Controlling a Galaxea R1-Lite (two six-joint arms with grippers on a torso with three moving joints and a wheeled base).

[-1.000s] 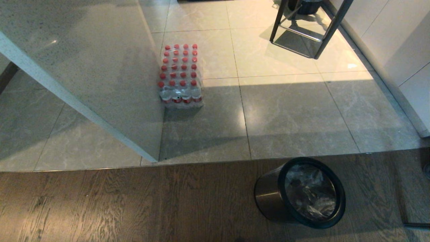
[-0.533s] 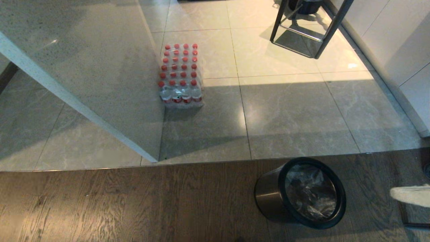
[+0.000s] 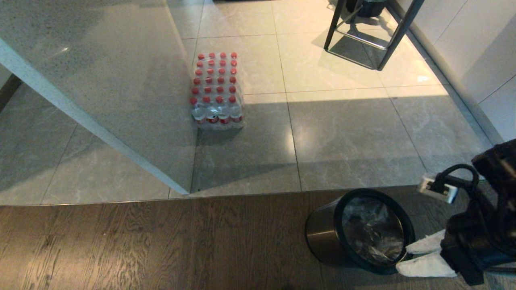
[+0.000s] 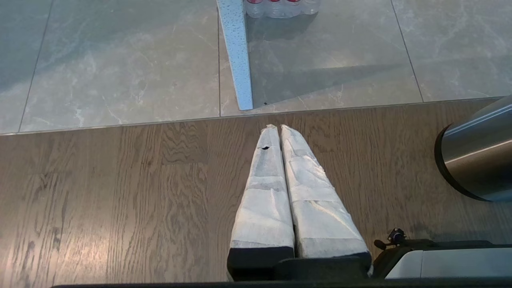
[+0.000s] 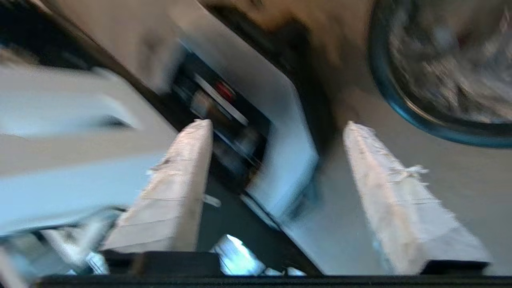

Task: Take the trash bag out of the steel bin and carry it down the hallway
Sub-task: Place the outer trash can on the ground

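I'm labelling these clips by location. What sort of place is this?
Probably a home kitchen or dining area: a speckled stone countertop, a shrink-wrapped pack of bottles on tile floor, and a steel bin on wood flooring.

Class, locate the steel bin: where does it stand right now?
In the head view the steel bin stands low and right on the wooden floor, just short of the tiles, with the right end effector at its rim.

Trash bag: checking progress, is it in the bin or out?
In. The bag lines the bin; the open right gripper is beside the rim.
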